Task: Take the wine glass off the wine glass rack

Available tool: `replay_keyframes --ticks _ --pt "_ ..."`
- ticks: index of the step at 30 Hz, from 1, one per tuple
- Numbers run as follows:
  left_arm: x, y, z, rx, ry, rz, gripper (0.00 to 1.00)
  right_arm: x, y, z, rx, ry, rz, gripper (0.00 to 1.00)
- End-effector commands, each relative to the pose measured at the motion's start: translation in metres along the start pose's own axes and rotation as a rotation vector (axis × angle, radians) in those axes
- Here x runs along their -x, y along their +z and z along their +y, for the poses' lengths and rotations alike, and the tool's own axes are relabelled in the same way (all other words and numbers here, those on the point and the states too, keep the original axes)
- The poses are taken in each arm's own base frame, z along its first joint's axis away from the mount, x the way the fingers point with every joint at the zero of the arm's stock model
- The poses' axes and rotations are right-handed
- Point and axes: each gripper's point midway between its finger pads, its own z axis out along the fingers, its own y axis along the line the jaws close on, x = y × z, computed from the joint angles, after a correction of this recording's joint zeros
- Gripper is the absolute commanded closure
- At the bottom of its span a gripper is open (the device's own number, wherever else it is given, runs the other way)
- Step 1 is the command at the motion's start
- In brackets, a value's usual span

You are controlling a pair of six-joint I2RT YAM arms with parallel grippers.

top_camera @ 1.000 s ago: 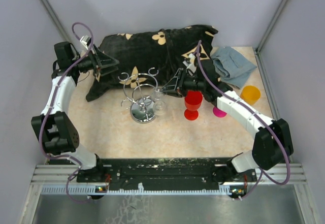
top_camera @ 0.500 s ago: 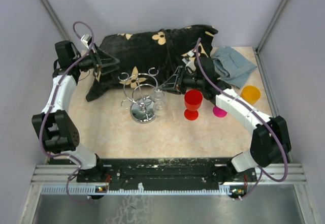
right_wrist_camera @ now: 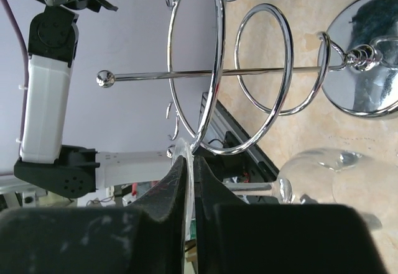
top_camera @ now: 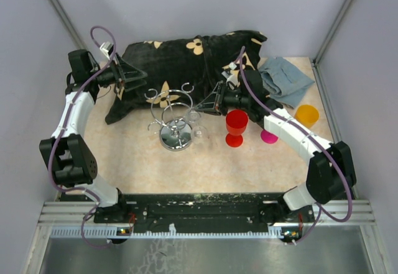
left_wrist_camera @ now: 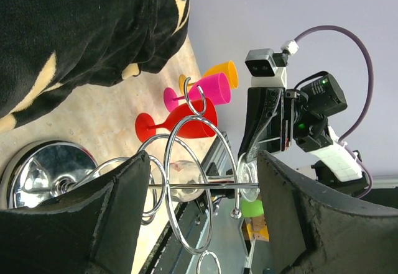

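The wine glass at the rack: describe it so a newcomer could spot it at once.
In front of the black flowered pillow stands the chrome wine glass rack. At its right side the wine glass is upside down, its foot pinched in the right gripper. It alone is clear; further right are a red goblet, a pink goblet and an orange cup.

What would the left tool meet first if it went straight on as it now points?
Probably the looping arms of the wine glass rack, which sit between the open fingers of the left tool in its wrist view; depth is unclear.
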Motion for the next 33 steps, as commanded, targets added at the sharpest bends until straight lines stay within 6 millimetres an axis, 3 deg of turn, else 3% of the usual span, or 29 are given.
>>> replay_keyframes --ticks 1,33 --pt "0.002 0.002 -0.009 -0.029 0.041 0.010 0.26 0.007 -0.003 0.030 0.083 -0.077 -0.011 0.99" --pt "-0.001 0.005 -0.016 -0.048 0.036 0.026 0.26 0.012 -0.039 0.052 0.239 -0.066 -0.089 1.00"
